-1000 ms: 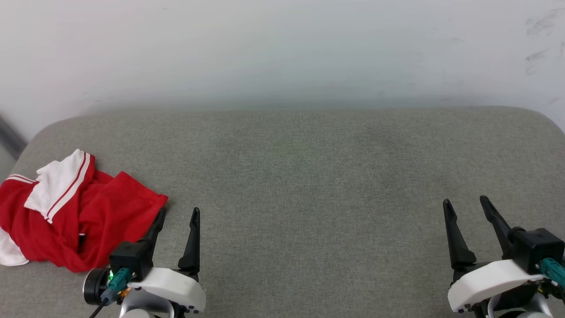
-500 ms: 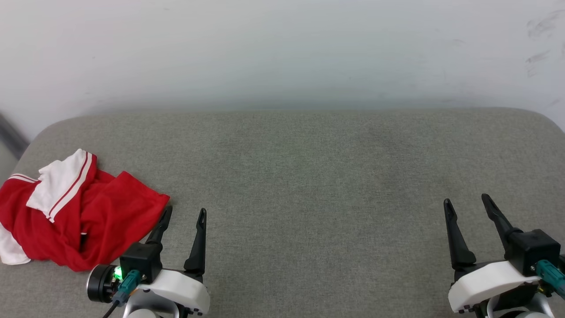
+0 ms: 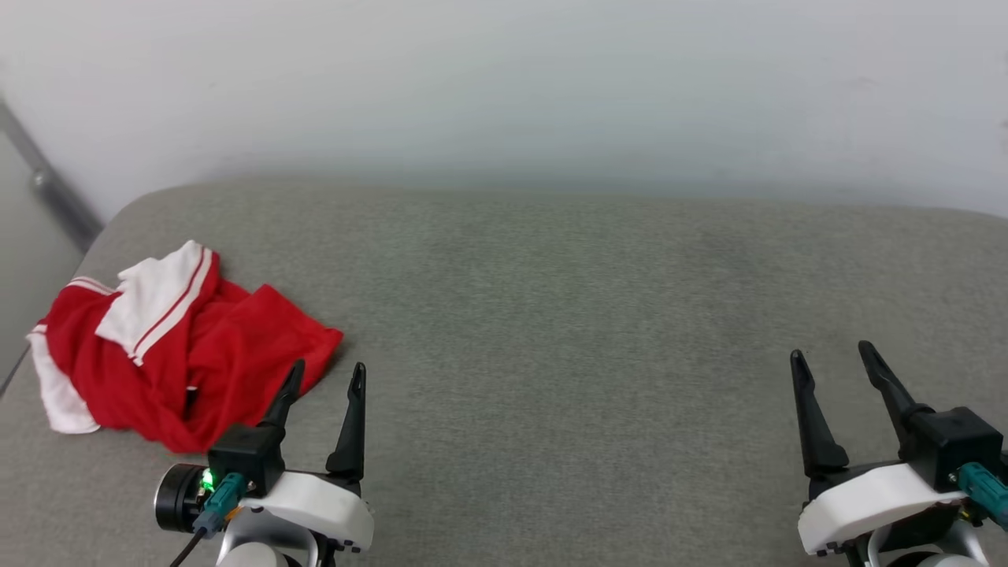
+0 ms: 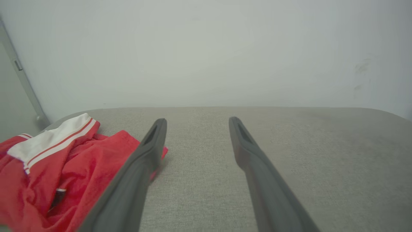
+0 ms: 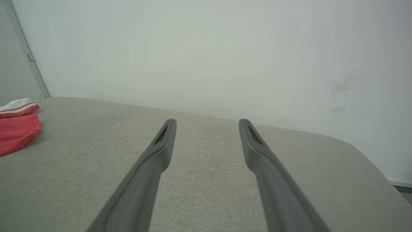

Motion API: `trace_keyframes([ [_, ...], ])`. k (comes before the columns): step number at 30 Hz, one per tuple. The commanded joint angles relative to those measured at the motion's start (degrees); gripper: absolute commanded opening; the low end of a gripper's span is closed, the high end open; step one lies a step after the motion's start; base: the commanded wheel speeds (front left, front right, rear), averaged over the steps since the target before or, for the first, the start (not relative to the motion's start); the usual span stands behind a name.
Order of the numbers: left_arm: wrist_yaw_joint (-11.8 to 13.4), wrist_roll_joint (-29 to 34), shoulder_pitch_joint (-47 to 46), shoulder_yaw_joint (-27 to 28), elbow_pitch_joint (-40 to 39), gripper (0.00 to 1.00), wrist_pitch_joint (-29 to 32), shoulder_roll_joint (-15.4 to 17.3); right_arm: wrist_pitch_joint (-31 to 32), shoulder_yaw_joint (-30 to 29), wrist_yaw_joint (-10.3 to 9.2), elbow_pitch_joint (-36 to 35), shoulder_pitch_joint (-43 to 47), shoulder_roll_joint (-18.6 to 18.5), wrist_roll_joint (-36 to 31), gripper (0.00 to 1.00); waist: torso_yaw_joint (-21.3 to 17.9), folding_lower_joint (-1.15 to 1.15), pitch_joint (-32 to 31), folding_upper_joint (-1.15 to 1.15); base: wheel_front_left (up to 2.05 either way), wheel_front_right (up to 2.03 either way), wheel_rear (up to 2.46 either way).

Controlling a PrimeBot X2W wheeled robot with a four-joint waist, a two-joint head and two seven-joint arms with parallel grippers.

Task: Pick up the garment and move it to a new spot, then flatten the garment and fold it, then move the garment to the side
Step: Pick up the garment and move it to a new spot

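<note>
The crumpled garment [image 3: 181,346] lies at left; the left gripper [image 3: 328,365] just beside it and right gripper [image 3: 831,351] stand released, empty.

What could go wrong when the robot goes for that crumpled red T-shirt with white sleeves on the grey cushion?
1. The red T-shirt with white sleeves lies bunched in folds, so the open left gripper beside it may pinch only one layer.
2. It sits near the left edge of the grey fabric cushion; a nudge might push it off.
</note>
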Motion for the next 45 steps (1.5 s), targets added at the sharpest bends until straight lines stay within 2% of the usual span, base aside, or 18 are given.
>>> trace_keyframes([
  [1, -0.2, -0.27, -0.74, 0.06, 0.2, 1.0, -0.16, -0.03, -0.21, 0.39, -0.02, -0.53, -0.39, 0.24, 0.19, 1.0, 2.27, 0.0, 0.1, 0.0, 0.0, 0.0, 0.0],
  [13, 0.47, -0.44, -1.45, 2.16, 0.93, 1.0, -0.15, 0.47, 0.08, 3.43, -0.02, -1.59, -1.35, 0.2, 1.68, 1.0, 14.75, 0.0, 0.6, 0.0, 0.0, 0.0, 0.0],
  [23, 0.65, -0.78, -0.07, 4.21, 0.55, 1.0, -0.15, 0.71, -0.87, 5.89, -0.02, -1.11, -2.25, 0.18, 2.3, 1.0, 22.41, 0.0, 0.69, 0.0, 0.0, 0.0, 0.0],
  [30, 0.41, -0.79, -0.55, 4.76, 0.2, 1.0, -0.15, 0.67, -0.51, 6.28, -0.02, -1.18, -2.9, 0.17, 1.77, 1.0, 24.77, 0.0, 1.19, 0.0, 0.0, 0.0, 0.0],
  [37, 0.32, -0.49, -1.92, 4.89, 0.37, 1.0, -0.15, 0.4, -0.01, 6.41, -0.02, -1.64, -3.21, 0.17, 1.41, 1.0, 25.54, 0.0, 1.93, 0.0, 0.0, 0.0, 0.0],
  [45, -0.3, -1.48, -11.6, 4.4, 2.3, 1.0, 0.42, 1.83, 1.93, 7.34, -0.02, -3.63, -6.06, 0.17, 0.31, 1.0, 22.07, 0.0, 6.66, 0.0, 0.0, 0.0, 0.0],
])
